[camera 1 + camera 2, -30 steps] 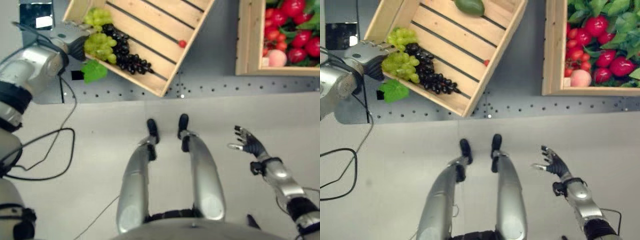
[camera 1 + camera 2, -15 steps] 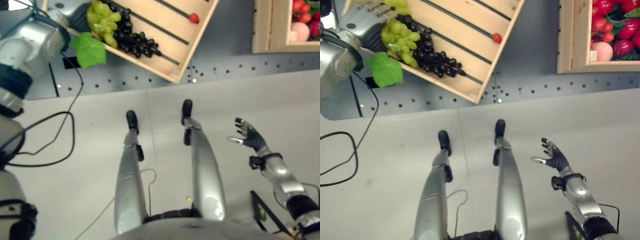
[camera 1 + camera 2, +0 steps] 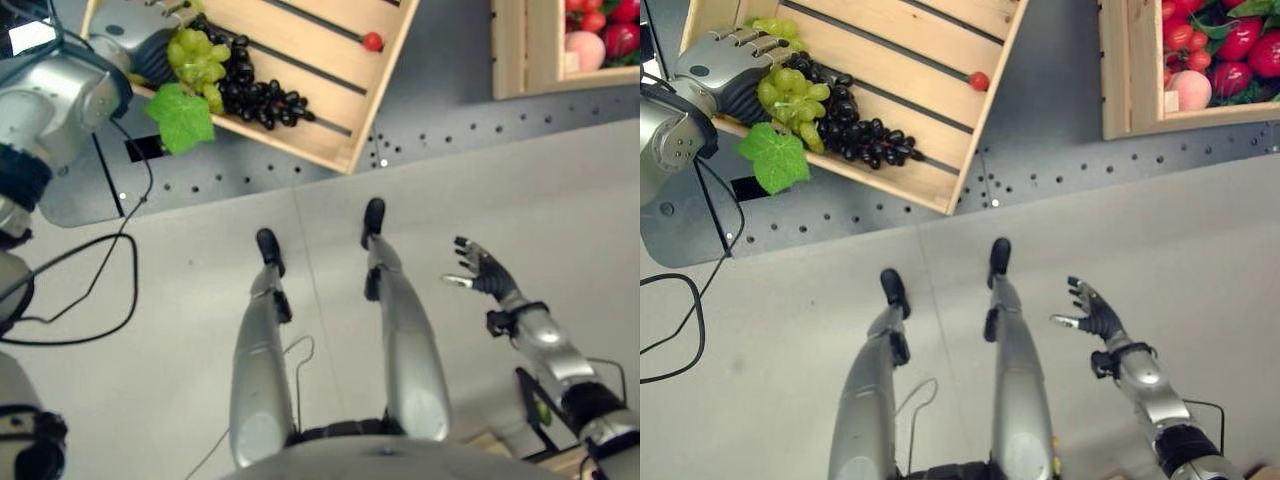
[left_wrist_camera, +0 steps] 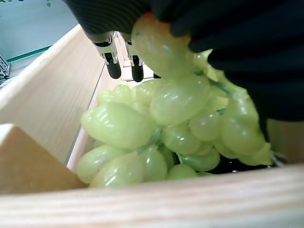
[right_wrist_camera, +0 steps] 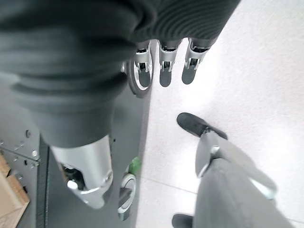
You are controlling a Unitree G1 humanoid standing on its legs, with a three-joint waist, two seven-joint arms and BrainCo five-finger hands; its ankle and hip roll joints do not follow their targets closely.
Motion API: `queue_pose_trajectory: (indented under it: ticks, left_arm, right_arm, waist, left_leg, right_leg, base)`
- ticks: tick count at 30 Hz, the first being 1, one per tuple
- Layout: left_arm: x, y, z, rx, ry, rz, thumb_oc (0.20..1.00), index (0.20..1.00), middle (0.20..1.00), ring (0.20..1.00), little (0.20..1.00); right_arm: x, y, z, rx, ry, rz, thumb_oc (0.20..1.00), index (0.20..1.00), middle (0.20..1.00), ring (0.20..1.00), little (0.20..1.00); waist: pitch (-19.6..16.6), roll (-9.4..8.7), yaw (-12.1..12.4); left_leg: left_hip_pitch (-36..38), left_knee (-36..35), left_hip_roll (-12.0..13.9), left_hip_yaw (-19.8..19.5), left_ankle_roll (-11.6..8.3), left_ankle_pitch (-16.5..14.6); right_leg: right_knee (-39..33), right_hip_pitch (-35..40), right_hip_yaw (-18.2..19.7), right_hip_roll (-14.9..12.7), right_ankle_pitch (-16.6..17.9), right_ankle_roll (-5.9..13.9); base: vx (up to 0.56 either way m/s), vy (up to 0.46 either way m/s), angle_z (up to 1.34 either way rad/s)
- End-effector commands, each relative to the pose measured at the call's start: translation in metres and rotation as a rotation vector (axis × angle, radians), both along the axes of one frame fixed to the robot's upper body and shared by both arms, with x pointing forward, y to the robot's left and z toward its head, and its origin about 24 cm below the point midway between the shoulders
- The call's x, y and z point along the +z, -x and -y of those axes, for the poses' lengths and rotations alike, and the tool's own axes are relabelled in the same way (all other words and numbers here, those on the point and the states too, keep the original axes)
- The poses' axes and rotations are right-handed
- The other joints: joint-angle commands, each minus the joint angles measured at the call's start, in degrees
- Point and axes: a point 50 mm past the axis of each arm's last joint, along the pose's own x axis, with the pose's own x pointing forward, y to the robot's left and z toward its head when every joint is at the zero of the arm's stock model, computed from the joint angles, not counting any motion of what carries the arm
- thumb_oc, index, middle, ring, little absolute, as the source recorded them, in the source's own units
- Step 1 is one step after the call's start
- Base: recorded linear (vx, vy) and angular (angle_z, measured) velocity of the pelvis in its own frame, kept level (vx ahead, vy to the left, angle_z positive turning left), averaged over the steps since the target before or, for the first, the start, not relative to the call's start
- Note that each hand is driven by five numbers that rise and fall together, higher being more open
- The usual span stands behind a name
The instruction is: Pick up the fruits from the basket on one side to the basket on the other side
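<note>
The left robot hand (image 3: 725,72) reaches over the near wall of the left wooden crate (image 3: 902,52) and is open over the bunch of green grapes (image 3: 790,95). In the left wrist view the dark cover and thumb press on the top of the bunch while the fingertips (image 4: 113,70) hang past its far side, so the grapes (image 4: 161,128) sit just inside the crate's rim. The bunch lies against the black grapes (image 3: 855,135), and its green leaf (image 3: 772,158) hangs out over the crate's edge above the grey perforated surface (image 3: 1060,150). A small red fruit (image 3: 979,81) rests alone farther along the slats, well apart from the grapes.

The right wooden crate (image 3: 1120,70), on the other side, holds red fruits and a peach (image 3: 1190,90) among leaves. Judging by where the fruit lies, the grapes are either being set down here or taken up; which of the two cannot be told.

The right robot hand (image 3: 1092,315) hangs over the floor with its fingers spread and slack, holding nothing, probably kept clear because the left arm alone does this step
</note>
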Motion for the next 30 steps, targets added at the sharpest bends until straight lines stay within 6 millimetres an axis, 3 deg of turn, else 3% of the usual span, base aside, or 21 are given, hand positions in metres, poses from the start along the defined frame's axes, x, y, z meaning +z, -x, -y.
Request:
queue_pose_trajectory:
  ticks: [1, 7, 19, 20, 21, 22, 23, 24, 26, 27, 30]
  left_arm:
    - [0.015, 0.014, -0.026, 0.065, 0.051, 0.069, 1.000, 1.000, 1.000, 1.000, 1.000]
    - [0.011, 0.017, -0.032, 0.090, 0.037, 0.063, 1.000, 1.000, 1.000, 1.000, 1.000]
    - [-0.006, 0.012, -0.046, 0.180, 0.018, 0.012, 1.000, 1.000, 1.000, 1.000, 1.000]
    - [-0.006, 0.013, -0.047, 0.184, 0.014, 0.009, 0.950, 0.950, 0.950, 0.950, 0.950]
    - [-0.008, 0.013, -0.048, 0.193, 0.004, 0.000, 0.815, 0.815, 0.815, 0.815, 0.815]
    - [-0.007, 0.013, -0.048, 0.192, 0.004, 0.004, 0.777, 0.777, 0.777, 0.777, 0.777]
    - [-0.008, 0.013, -0.048, 0.194, -0.003, -0.002, 0.256, 0.256, 0.256, 0.256, 0.256]
    - [-0.008, 0.013, -0.048, 0.193, -0.003, -0.002, 0.200, 0.200, 0.200, 0.200, 0.200]
    - [-0.008, 0.014, -0.051, 0.206, -0.011, -0.009, 0.200, 0.200, 0.200, 0.200, 0.200]
    - [-0.010, 0.014, -0.052, 0.211, -0.014, -0.015, 0.200, 0.200, 0.200, 0.200, 0.200]
    - [-0.011, 0.015, -0.054, 0.223, -0.023, -0.021, 0.200, 0.200, 0.200, 0.200, 0.200]
  right_arm:
    - [0.006, 0.005, 0.007, -0.014, -0.010, 0.025, 1.000, 1.000, 1.000, 1.000, 1.000]
    - [0.017, 0.003, 0.001, 0.036, -0.013, 0.070, 1.000, 1.000, 1.000, 1.000, 1.000]
    - [0.041, 0.002, -0.014, 0.151, -0.020, 0.165, 1.000, 1.000, 1.000, 1.000, 1.000]
    - [0.042, 0.002, -0.014, 0.154, -0.023, 0.167, 1.000, 1.000, 1.000, 1.000, 1.000]
    - [0.043, 0.003, -0.016, 0.165, -0.025, 0.168, 1.000, 1.000, 1.000, 1.000, 1.000]
    - [0.044, 0.003, -0.016, 0.165, -0.025, 0.173, 1.000, 1.000, 1.000, 1.000, 1.000]
    - [0.045, 0.004, -0.018, 0.174, -0.032, 0.176, 1.000, 1.000, 1.000, 1.000, 1.000]
    - [0.045, 0.004, -0.018, 0.174, -0.032, 0.176, 1.000, 1.000, 1.000, 1.000, 1.000]
    - [0.049, 0.003, -0.020, 0.186, -0.035, 0.194, 1.000, 1.000, 1.000, 1.000, 1.000]
    - [0.048, 0.003, -0.021, 0.194, -0.038, 0.190, 1.000, 1.000, 1.000, 1.000, 1.000]
    - [0.054, 0.004, -0.024, 0.215, -0.038, 0.213, 1.000, 1.000, 1.000, 1.000, 1.000]
  waist:
    - [0.1, 0.06, 0.0]
    - [0.1, -0.30, -0.4]
    - [0.1, -2.75, -1.8]
    - [0.1, -2.87, -1.8]
    - [0.1, -2.86, -1.8]
    - [0.1, -3.00, -1.9]
    - [0.1, -2.97, -1.9]
    - [0.1, -2.97, -1.9]
    - [0.1, -3.26, -2.2]
    - [0.1, -3.20, -2.0]
    - [0.1, -3.33, -2.1]
  left_leg:
    - [1.4, -2.8, -2.5, 1.1, 1.96, -0.2]
    - [-0.4, -2.1, -2.2, 1.0, 1.98, -0.4]
    - [-5.1, -0.5, -1.2, 0.9, 2.01, -0.8]
    - [-5.3, -0.3, -1.2, 0.9, 2.03, -1.0]
    - [-4.6, 0.0, -1.0, 0.4, 1.63, -2.6]
    - [-5.7, -0.1, -1.1, 0.9, 2.04, -1.0]
    - [-5.4, 0.4, -0.8, 0.3, 1.63, -2.6]
    - [-5.4, 0.4, -0.8, 0.3, 1.63, -2.7]
    - [-7.1, 0.6, -0.8, 0.9, 2.09, -1.2]
    - [-6.2, 1.1, -0.6, 0.5, 1.69, -2.9]
    - [-6.9, 1.5, -0.4, 0.4, 1.81, -3.1]
  right_leg:
    - [3.0, 3.4, -1.6, 1.8, -7.9, 6.08]
    - [3.1, 2.0, -1.2, 1.8, -7.8, 6.15]
    - [2.7, -1.6, -0.5, 2.5, -7.1, 6.26]
    - [2.7, -1.7, -0.4, 2.5, -7.1, 6.28]
    - [3.1, -1.1, 0.0, 2.8, -8.5, 6.85]
    - [2.7, -2.1, -0.3, 2.6, -7.1, 6.29]
    - [3.3, -1.9, 0.0, 2.8, -8.5, 6.82]
    - [3.3, -1.9, 0.0, 2.8, -8.5, 6.81]
    - [2.9, -3.4, -0.2, 2.6, -7.0, 6.23]
    - [3.4, -2.6, 0.0, 2.9, -8.5, 6.78]
    - [3.6, -3.2, 0.1, 3.0, -8.5, 6.78]
  base:
    - [0.00, -0.026, 0.04]
    - [0.01, -0.013, 0.01]
    - [0.00, -0.003, 0.00]
    - [0.09, -0.019, -0.04]
    - [0.01, -0.012, -0.04]
    - [0.09, -0.010, -0.04]
    - [0.01, -0.003, -0.06]
    - [0.08, -0.006, -0.07]
    - [-0.03, -0.002, -0.02]
    - [0.01, -0.010, -0.05]
    - [0.03, -0.006, -0.04]
